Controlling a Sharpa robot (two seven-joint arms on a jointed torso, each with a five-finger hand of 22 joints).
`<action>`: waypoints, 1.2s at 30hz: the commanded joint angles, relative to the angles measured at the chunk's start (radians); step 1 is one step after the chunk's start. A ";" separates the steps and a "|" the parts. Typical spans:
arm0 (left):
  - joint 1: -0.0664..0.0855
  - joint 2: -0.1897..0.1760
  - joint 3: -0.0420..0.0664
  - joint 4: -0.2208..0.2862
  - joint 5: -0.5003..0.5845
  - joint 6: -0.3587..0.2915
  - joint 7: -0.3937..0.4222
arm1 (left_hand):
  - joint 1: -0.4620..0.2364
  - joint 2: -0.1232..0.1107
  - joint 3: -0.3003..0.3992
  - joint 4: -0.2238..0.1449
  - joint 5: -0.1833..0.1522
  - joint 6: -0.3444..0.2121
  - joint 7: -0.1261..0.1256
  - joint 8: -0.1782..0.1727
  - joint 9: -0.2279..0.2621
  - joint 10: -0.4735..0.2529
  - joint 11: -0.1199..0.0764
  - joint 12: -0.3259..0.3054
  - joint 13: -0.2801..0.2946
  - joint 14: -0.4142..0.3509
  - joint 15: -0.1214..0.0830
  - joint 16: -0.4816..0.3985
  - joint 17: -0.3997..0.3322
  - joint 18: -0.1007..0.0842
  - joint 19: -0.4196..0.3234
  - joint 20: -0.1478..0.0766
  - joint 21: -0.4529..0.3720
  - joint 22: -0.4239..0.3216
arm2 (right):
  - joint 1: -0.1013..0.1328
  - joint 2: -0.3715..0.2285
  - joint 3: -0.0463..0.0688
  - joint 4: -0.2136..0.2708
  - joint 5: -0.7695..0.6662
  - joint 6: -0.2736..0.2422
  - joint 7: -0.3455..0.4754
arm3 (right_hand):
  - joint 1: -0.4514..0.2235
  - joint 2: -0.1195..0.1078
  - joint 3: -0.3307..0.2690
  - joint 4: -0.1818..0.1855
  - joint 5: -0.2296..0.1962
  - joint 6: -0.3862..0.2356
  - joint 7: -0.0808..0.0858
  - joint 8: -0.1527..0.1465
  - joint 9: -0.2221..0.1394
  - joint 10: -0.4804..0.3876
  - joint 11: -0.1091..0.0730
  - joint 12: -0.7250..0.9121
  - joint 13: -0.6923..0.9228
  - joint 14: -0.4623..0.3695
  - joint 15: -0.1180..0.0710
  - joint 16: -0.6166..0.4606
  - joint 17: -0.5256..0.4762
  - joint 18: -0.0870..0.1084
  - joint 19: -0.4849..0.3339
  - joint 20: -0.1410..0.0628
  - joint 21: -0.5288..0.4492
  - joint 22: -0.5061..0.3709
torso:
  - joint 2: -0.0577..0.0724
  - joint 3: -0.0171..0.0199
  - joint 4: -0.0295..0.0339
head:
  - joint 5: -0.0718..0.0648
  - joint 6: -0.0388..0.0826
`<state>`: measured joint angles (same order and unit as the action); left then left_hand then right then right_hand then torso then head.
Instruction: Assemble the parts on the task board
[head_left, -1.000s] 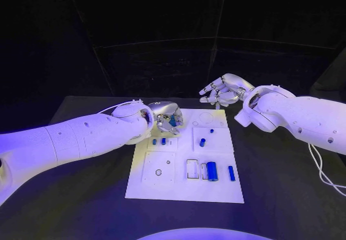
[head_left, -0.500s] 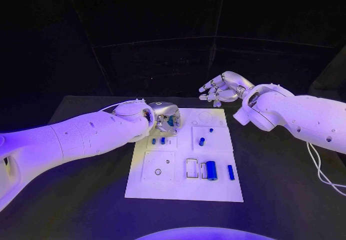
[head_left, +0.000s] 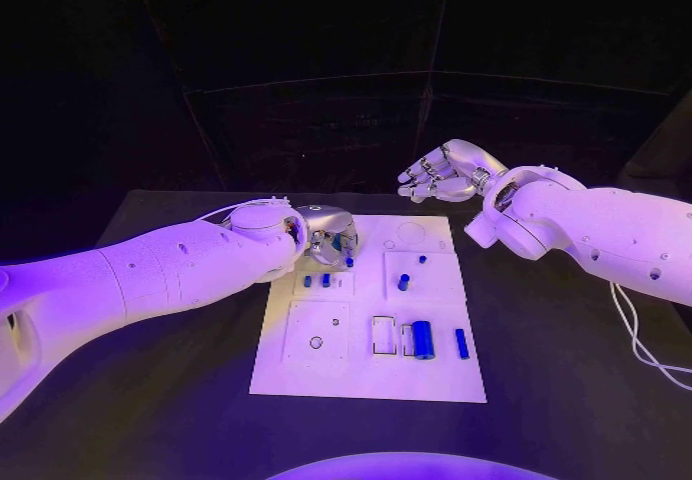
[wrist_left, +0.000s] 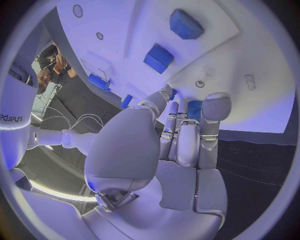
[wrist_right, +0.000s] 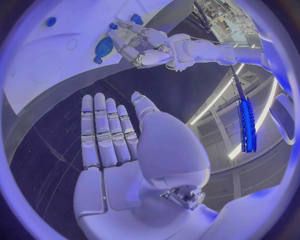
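right hand (head_left: 444, 172) held up (fingers straightened)

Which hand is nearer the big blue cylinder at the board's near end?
Left. The left hand hovers over the board's far-left corner; the right hand hangs beyond its far edge, farther from the cylinder.

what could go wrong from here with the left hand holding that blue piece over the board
1. The left hand pinches a small blue part at its fingertips; the hold looks slight, so the part may slip or tilt as it is lowered.
2. That hand hangs right by the two blue pegs standing in the task board; its fingers might knock them.
3. The right hand is open, off the board's far edge, so nothing steadies the board if it is pushed.
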<state>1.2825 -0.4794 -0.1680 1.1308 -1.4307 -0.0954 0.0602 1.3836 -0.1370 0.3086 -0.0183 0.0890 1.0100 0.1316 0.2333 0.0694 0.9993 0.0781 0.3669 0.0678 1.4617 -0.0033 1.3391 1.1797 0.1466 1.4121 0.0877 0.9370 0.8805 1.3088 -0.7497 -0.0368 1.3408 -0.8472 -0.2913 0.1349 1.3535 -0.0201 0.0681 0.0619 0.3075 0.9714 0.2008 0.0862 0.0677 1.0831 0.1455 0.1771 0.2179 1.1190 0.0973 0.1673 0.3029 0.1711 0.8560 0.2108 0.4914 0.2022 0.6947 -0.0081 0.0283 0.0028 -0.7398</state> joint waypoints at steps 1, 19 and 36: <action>0.000 0.005 0.001 -0.005 -0.009 0.022 -0.003 | -0.009 0.006 0.010 -0.002 0.004 0.011 -0.001 -0.006 0.000 0.013 0.000 -0.005 -0.001 0.021 -0.004 0.006 0.003 -0.018 0.008 0.001 0.014 0.015 | 0.002 0.002 0.001 -0.001 0.030 0.013 0.033 | -0.002 -0.012 0.025 -0.007 -0.004 -0.005 0.003 -0.008 -0.002 0.014 0.001 -0.022 -0.066 0.014 0.010 -0.056 -0.052 0.013 0.012 0.010 -0.055 -0.036 | 0.000 0.0004 0.0000 | -0.001 0.000; -0.010 0.030 0.001 -0.026 -0.009 0.033 -0.002 | -0.032 0.010 0.049 -0.005 -0.003 0.009 -0.002 -0.036 -0.004 0.042 -0.004 -0.032 -0.004 0.027 -0.007 0.021 0.010 -0.026 0.011 -0.002 0.075 0.082 | 0.002 0.009 0.001 -0.006 0.048 0.008 0.046 | -0.021 -0.023 0.058 -0.034 -0.009 -0.017 0.013 -0.016 -0.002 0.018 0.010 -0.053 -0.151 0.014 0.022 -0.105 -0.124 0.012 0.034 0.021 -0.135 -0.088 | 0.000 0.0009 0.0006 | -0.003 -0.002; -0.010 0.021 0.002 -0.019 -0.008 -0.019 -0.008 | 0.013 0.052 0.173 -0.059 -0.029 0.078 -0.005 -0.043 0.001 0.150 -0.021 -0.055 0.003 0.032 -0.024 0.020 -0.014 -0.038 0.024 -0.014 0.157 0.172 | 0.002 0.006 0.001 -0.004 0.049 0.007 0.046 | -0.026 -0.025 0.060 -0.037 -0.009 -0.019 0.018 -0.017 -0.002 0.015 0.013 -0.056 -0.155 0.011 0.024 -0.106 -0.132 0.012 0.037 0.023 -0.144 -0.094 | -0.001 -0.0009 0.0015 | -0.006 0.000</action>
<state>1.2742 -0.4556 -0.1646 1.1101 -1.4334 -0.0868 0.0515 1.3879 -0.0933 0.4766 -0.0754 0.0615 1.0816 0.1253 0.1935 0.0723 1.1441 0.0592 0.3151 0.0685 1.4671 -0.0197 1.3623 1.1662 0.1162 1.4317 0.0751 1.0928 1.0509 1.3088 -0.7432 -0.0369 1.3351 -0.8041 -0.2872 0.1697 1.3343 -0.0392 0.1238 0.0247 0.3019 0.9554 0.2167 0.0762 0.0669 1.0988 0.1502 0.1266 0.0632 1.1291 0.1146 0.0673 0.1715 0.1710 0.8868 0.2339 0.3504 0.1094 0.6936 -0.0084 0.0290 -0.0025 -0.7403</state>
